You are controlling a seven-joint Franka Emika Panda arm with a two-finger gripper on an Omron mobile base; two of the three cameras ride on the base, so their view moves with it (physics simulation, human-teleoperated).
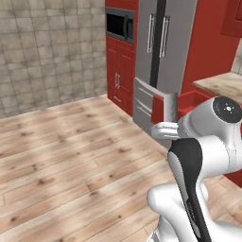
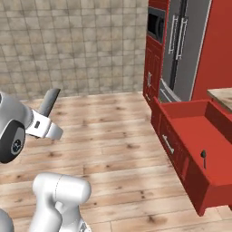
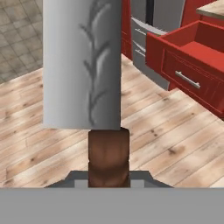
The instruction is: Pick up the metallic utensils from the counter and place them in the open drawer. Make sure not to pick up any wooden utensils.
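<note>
knife [image 1: 170, 108] comes first in my left base view: its grey blade stands upright above the fingers, out over the wood floor [image 1: 71, 156] and well short of the counter [image 1: 222, 84]. i read this as the carry step, with the piece lifted and on its way to the drawer [image 1: 201, 100], whose red box shows just behind the blade.

right base view next: the same knife [image 2: 48, 102] sticks up and leans a little from the gripper [image 2: 41, 124] at the left, far from the open drawer [image 2: 213, 181] on the right. a slim dark metal spoon [image 2: 203, 157] already lies on the drawer floor, so i judge one metallic piece done and this one the next. the next move calls for a long swing across to the drawer, getting the blade over its near wall, then lowering before letting go.

hand view last: the fingers are clenched on the knife's dark brown handle [image 3: 108, 159], and the blade [image 3: 82, 63] rises straight ahead of them, pale grey with a faint leaf-like pattern. the drawer [image 3: 192, 57] sits ahead and to the right of the fingers, its silver handle [image 3: 187, 80] facing me.
</note>
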